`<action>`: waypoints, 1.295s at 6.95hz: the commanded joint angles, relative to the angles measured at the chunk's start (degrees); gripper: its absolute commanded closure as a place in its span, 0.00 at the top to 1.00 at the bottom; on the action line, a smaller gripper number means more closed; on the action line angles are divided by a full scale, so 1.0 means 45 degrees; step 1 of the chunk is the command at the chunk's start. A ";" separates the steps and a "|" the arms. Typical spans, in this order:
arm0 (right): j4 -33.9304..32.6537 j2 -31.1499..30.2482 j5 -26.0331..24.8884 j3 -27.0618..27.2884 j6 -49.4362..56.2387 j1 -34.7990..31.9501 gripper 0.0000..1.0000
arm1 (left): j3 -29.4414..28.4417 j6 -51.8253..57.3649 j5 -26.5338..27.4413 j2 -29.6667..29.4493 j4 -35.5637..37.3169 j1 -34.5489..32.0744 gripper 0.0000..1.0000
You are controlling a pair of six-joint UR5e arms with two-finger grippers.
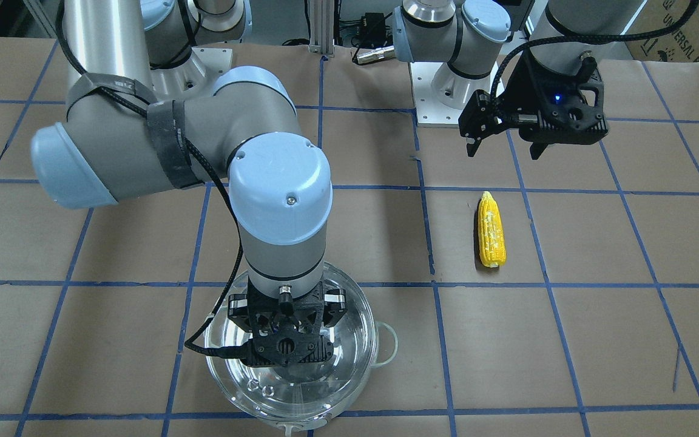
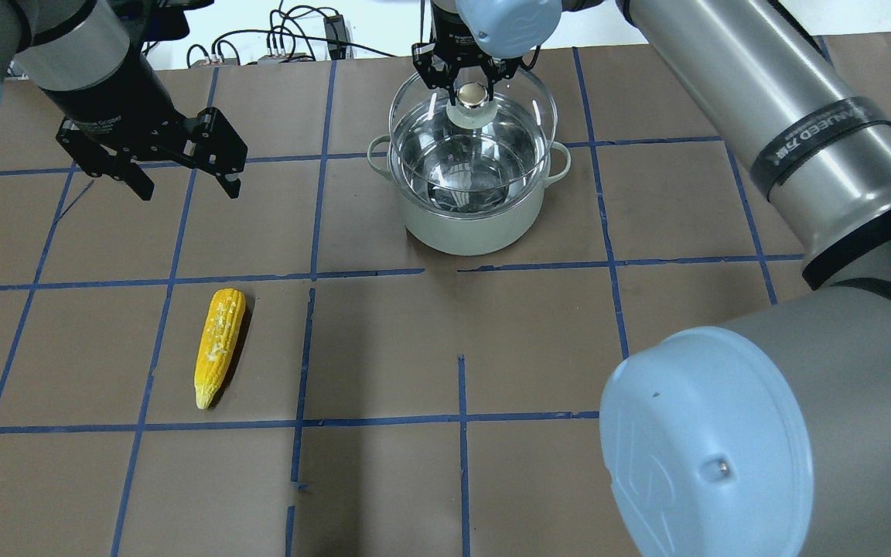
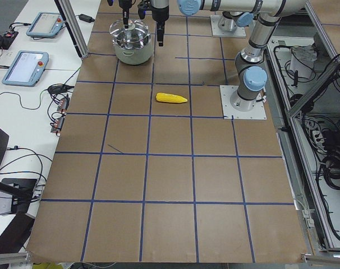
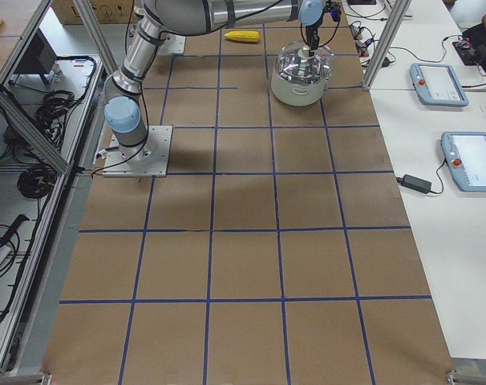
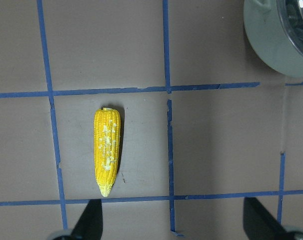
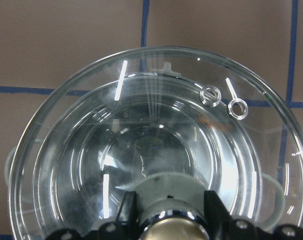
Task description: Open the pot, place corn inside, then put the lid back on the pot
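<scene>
Lid [image 2: 511, 104] over pot [image 2: 469, 226] (right hand [image 2: 473, 83] on knob [image 2: 473, 95]), corn [image 2: 219, 344] well apart

— Where do the fixed cameras sit?
— One looks forward and down from behind the robot [image 1: 143, 139]; another faces it across the table [image 2: 384, 348], steeply down; two stand high and far at the table's ends, looking along it; all four share the pot [image 2: 470, 228] and the corn [image 2: 219, 344].
— And the wrist cameras?
— Both look straight down, close; the left frames the corn and the pot's edge; the right sits just above the lid [image 6: 91, 125].
</scene>
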State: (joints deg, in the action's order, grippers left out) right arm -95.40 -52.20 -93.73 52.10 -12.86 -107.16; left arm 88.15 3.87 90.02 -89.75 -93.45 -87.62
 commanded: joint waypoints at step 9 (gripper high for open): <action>0.4091 -0.0881 0.0711 -0.2692 0.3151 0.2701 0.10 | 0.8025 0.5292 -0.0043 -0.2651 1.0370 0.3221 1.00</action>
State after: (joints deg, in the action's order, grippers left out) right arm -77.02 -56.08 -90.56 40.03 1.31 -94.99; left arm 120.85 26.58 89.83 -100.36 -52.15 -73.70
